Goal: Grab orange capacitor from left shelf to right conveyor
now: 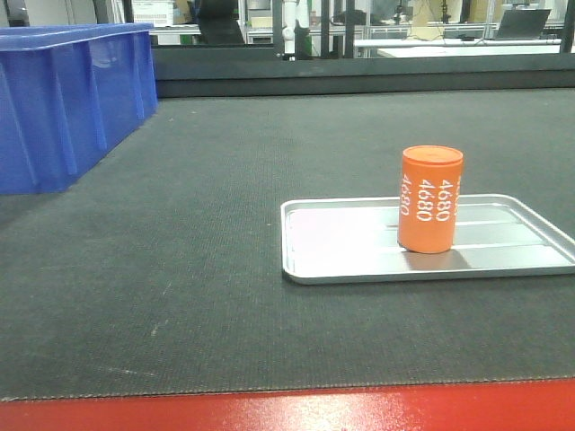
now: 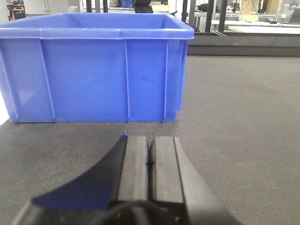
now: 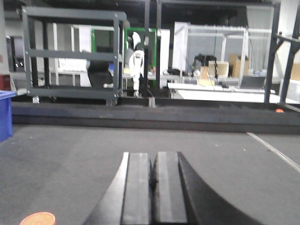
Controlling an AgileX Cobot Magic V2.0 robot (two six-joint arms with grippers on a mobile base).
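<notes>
The orange capacitor stands upright, white "4680" on its side, in a small shallow silver tray on the right conveyor, a dark textured belt with a red front edge. No gripper shows in the front view. Low over the belt, my left gripper is shut with nothing between its fingers, pointing at a blue bin. My right gripper is also shut and empty, and the capacitor's top peeks in at the lower left of its view. The left shelf is out of view.
The blue plastic bin stands on the belt at the far left. A low dark wall borders the belt's far side. Beyond it are a dark metal frame and workbenches. A pale line crosses the belt at the right.
</notes>
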